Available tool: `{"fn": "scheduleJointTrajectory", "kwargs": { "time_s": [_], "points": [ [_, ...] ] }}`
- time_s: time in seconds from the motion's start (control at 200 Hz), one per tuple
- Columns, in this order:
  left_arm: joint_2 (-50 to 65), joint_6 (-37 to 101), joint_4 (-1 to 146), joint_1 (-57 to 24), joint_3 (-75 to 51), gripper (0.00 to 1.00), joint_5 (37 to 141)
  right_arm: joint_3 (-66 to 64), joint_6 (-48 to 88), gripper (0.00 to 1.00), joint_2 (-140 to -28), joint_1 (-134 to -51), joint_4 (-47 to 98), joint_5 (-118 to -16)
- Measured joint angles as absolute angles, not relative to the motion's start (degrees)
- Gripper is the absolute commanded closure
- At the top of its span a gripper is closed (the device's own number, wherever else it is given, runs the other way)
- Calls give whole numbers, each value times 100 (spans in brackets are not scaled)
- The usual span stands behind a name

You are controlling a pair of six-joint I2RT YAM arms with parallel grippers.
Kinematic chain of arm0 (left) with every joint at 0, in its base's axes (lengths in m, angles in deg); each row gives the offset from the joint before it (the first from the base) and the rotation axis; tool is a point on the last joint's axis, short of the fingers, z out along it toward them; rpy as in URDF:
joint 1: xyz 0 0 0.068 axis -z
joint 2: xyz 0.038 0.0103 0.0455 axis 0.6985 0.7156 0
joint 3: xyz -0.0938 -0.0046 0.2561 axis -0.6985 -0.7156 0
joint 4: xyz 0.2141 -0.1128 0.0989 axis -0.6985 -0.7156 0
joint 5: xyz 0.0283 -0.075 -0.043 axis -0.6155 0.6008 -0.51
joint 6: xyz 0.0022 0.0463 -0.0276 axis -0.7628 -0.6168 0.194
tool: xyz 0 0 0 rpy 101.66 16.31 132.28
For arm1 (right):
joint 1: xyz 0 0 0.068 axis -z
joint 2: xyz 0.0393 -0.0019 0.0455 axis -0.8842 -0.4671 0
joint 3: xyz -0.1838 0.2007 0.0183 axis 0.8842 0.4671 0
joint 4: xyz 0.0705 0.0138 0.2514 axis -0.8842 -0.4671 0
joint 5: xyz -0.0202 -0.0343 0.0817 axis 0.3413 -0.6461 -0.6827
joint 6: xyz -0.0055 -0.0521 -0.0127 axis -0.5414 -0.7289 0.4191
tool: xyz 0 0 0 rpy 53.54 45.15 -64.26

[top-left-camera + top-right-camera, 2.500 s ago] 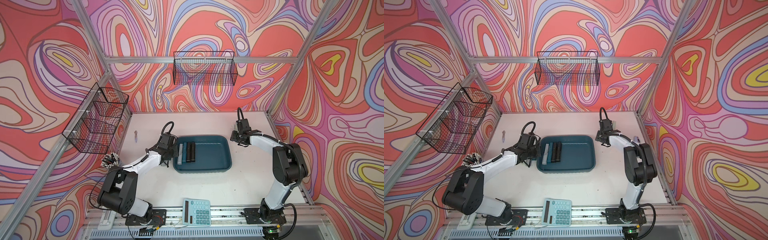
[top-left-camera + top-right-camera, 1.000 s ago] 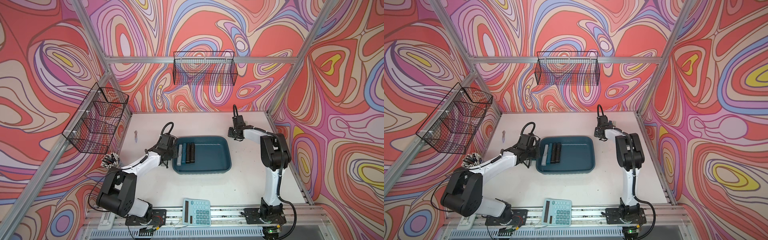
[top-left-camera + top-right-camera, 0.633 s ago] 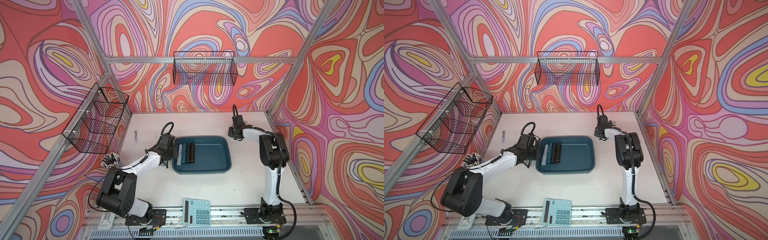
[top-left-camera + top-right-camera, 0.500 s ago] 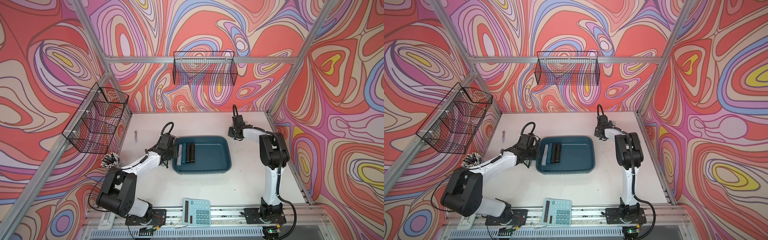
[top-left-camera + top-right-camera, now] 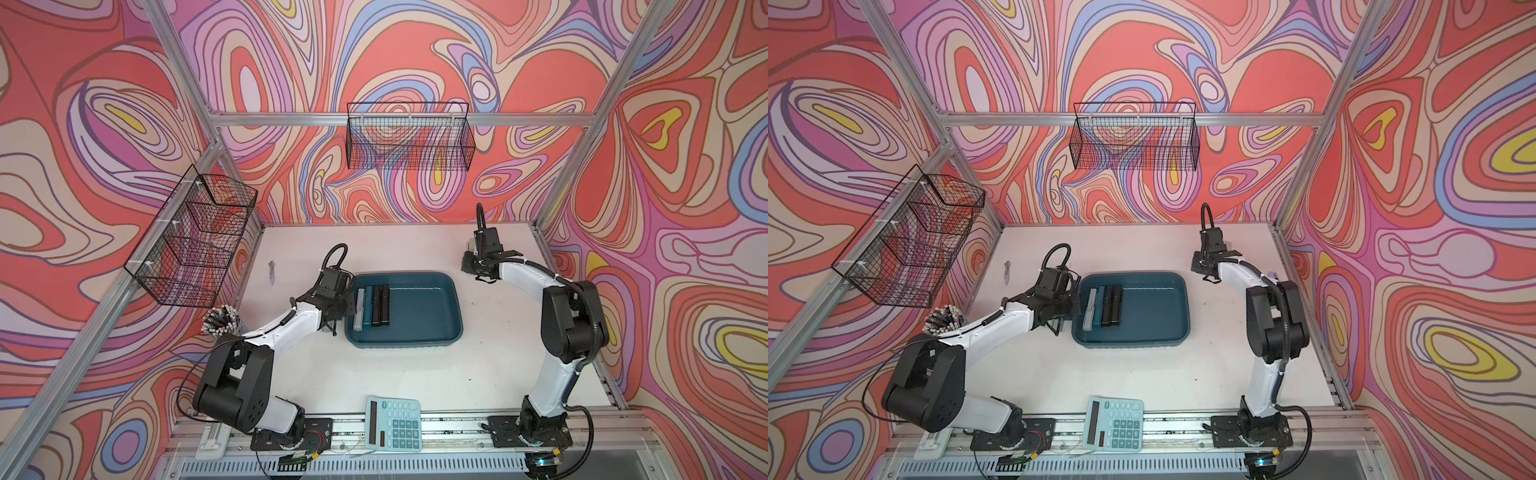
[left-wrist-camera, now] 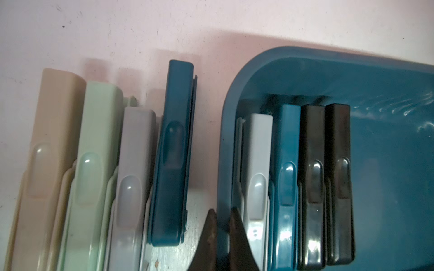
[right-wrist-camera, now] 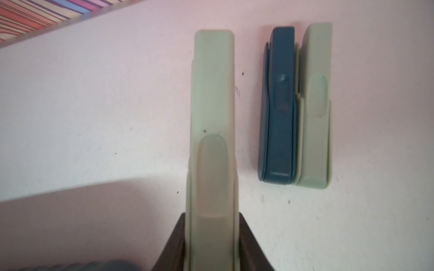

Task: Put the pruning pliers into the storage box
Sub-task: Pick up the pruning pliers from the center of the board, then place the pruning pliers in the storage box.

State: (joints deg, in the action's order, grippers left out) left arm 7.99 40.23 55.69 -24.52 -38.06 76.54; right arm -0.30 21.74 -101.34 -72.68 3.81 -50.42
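Right gripper (image 7: pixel 212 219) clamped on a pale green pliers (image 7: pixel 212 105); left gripper (image 6: pixel 223 212) shut at the storage box (image 5: pixel 424 309) rim.

Its jaws, parted only by the tool's width, hold it near the far right corner of the table (image 5: pixel 415 386), beside a teal-and-green pair (image 7: pixel 281 117). The left tips sit at the box's left rim (pinching it or not, I cannot tell). Inside against that wall: four pliers (image 6: pixel 287 176), grey, teal, two black; four more (image 6: pixel 131 187) lie just outside.
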Motion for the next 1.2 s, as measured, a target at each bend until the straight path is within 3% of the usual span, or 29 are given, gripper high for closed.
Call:
{"fn": "scheduleJointTrajectory", "kwargs": {
  "time_s": [0.28,0.491,0.821,1.202],
  "points": [
    [858,4023,5547,-2452,-3736,95,7656,335,2259,75,-8657,-8033,71,-4948],
    [897,4023,5586,-2454,-3710,95,7656,748,2428,74,-8246,-8903,71,-4924],
    [921,4043,5643,-2452,-3708,95,7676,1152,3221,73,-8300,-10400,283,-4941],
    [855,4062,5748,-2449,-3808,95,7674,1524,3617,73,-9216,-10654,1081,-5094]
  ]
}}
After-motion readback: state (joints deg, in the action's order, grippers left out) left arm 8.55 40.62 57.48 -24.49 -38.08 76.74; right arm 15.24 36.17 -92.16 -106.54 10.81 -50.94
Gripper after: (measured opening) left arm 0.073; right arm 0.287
